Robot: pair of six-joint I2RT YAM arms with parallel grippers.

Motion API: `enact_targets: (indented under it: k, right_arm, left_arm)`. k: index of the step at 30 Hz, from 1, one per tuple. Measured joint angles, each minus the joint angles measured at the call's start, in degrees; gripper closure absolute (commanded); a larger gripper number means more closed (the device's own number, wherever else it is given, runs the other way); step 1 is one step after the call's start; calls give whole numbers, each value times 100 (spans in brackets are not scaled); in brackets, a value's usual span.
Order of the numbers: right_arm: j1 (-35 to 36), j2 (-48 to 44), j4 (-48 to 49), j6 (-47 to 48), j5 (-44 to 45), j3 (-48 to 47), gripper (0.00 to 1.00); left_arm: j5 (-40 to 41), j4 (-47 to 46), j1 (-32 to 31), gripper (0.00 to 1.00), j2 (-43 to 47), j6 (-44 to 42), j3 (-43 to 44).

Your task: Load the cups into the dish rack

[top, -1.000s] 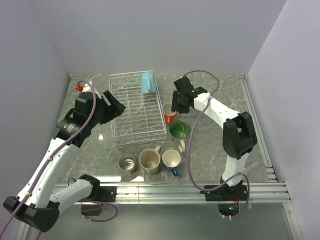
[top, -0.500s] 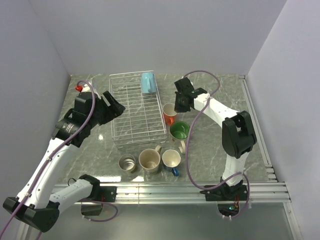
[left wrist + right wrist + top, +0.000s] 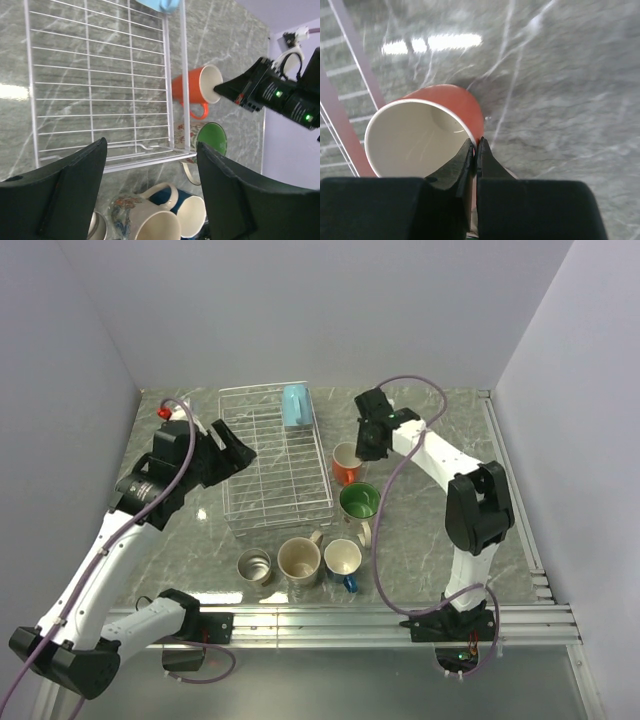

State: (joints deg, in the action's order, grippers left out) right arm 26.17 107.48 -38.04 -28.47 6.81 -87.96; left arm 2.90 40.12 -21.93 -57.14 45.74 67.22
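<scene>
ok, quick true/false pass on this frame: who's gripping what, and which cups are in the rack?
1. On the right gripper, the jaws clamp the orange cup by its rim. True.
2. The left gripper has its jaws shut on a cup. False: the jaws are open and empty.
3. The light blue cup is inside the dish rack. True.
4. The green-lined cup is in the rack. False: it stands on the table beside it.
</scene>
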Motion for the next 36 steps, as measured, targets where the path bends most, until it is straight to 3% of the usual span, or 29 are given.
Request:
enact_targets:
  k: [7, 14, 19, 25, 30, 36]
  right_arm:
    - [-660, -9, -385, -144, 33, -925, 100]
    - [-1012, -522, -398, -566, -616, -1196, 100]
    - [-1016, -1611, 435, -1482, -1989, -413, 100]
    - [-879, -2688, 2020, -2942, -3211, 745, 100]
    - [-748, -2802, 2951, -3869, -3812, 1215, 100]
    - [-592, -2824, 3613, -4468, -4028, 1633, 100]
  left_arm:
    - [-597, -450, 0, 19, -168, 2, 96]
    - [-1906, -1888, 0, 20, -258, 337, -63]
    - [-2914, -3458, 0, 25, -433, 1246, -612]
    - [-3517, -4793, 0, 25, -817, 2275, -1169]
    - [-3770, -5923, -7, 24, -874, 2949, -1456]
    - [-3912, -6798, -111, 30, -984, 3314, -1456]
